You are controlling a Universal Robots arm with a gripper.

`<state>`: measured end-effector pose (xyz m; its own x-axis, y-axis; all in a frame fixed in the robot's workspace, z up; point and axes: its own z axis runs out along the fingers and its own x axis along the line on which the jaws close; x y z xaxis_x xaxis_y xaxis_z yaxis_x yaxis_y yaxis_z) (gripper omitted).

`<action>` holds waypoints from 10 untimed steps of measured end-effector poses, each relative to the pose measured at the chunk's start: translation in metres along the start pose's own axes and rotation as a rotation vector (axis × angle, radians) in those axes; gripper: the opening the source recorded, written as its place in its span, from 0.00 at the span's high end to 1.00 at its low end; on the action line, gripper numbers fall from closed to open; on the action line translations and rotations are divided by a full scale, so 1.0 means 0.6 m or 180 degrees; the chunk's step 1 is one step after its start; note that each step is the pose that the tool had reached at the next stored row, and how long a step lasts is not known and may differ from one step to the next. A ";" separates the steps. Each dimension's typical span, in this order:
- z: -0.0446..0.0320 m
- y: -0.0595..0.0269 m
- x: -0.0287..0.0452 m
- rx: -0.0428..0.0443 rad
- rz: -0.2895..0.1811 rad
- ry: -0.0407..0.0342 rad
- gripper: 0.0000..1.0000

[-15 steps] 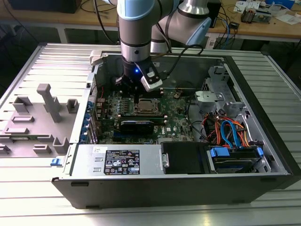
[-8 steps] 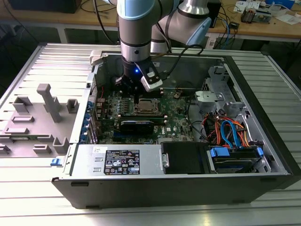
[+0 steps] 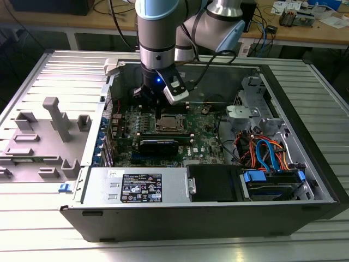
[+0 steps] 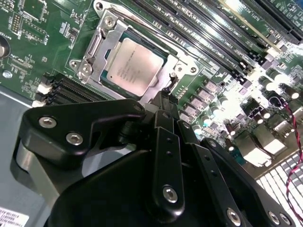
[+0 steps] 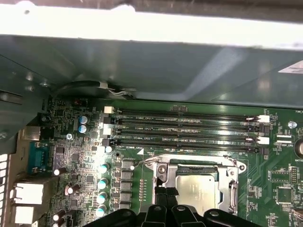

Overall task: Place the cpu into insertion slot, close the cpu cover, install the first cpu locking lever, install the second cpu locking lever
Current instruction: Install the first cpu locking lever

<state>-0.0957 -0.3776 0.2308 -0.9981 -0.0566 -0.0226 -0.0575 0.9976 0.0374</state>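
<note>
The cpu lies flat in the insertion slot on the green motherboard, its silver top facing up. The cpu cover is down over it, framing the chip through its window. My gripper hangs low over the socket's edge. Its black fingers are shut together with nothing between them. Their tips sit right beside the hooked end of a thin wire locking lever. I cannot tell whether they touch it.
Long black memory slots run beside the socket. A black graphics card lies just in front of it, with the power supply nearer still. Coloured cables fill the case's right. A grey fixture tray sits outside the case.
</note>
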 end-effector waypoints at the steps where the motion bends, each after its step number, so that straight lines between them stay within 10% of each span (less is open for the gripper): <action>1: -0.005 0.000 0.000 0.0000 0.0000 0.0000 0.89; 10: -0.030 0.001 -0.001 0.0000 0.0000 0.0000 0.89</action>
<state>-0.0957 -0.3776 0.2491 -0.9981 -0.0567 -0.0225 -0.0575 0.9977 0.0372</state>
